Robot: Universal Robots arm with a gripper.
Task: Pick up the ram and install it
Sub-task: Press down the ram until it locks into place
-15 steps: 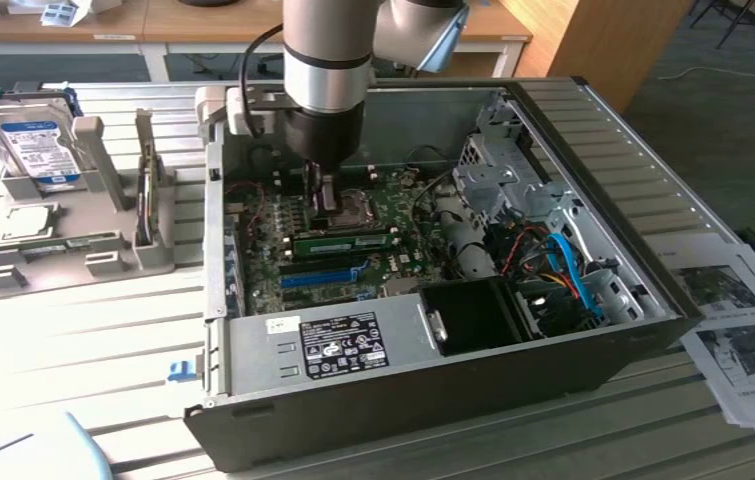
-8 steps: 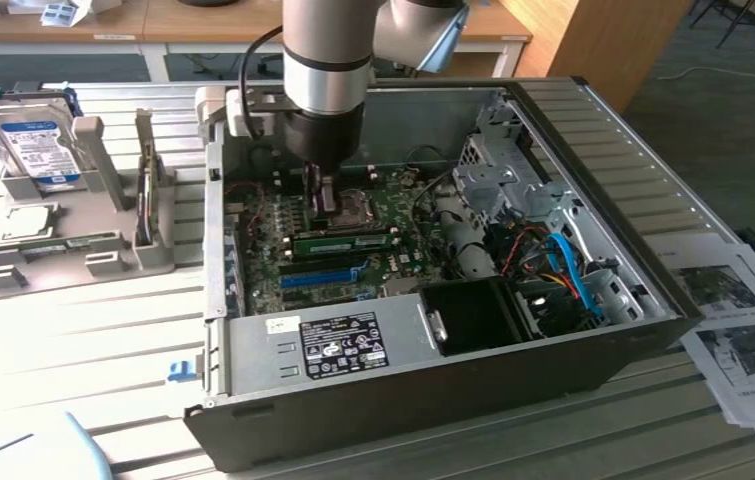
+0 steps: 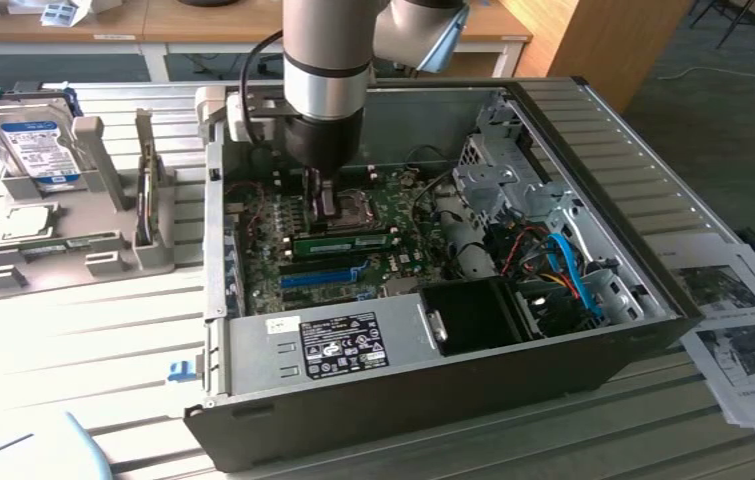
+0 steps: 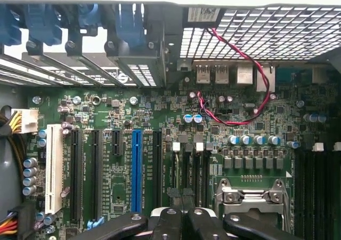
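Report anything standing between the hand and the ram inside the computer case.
Nothing visible does. The shut hand hangs over the motherboard, and the green ram lies just beside it among the slots, with open board between them. The red-and-black cable runs clear of both, near the rear ports.

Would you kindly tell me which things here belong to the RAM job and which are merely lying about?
Job in hand:
- ram, on the motherboard
- tool, shut, beside the CPU socket
- open computer case

Lying about:
- hard drive in its grey stand
- printed sheets
- blue slot
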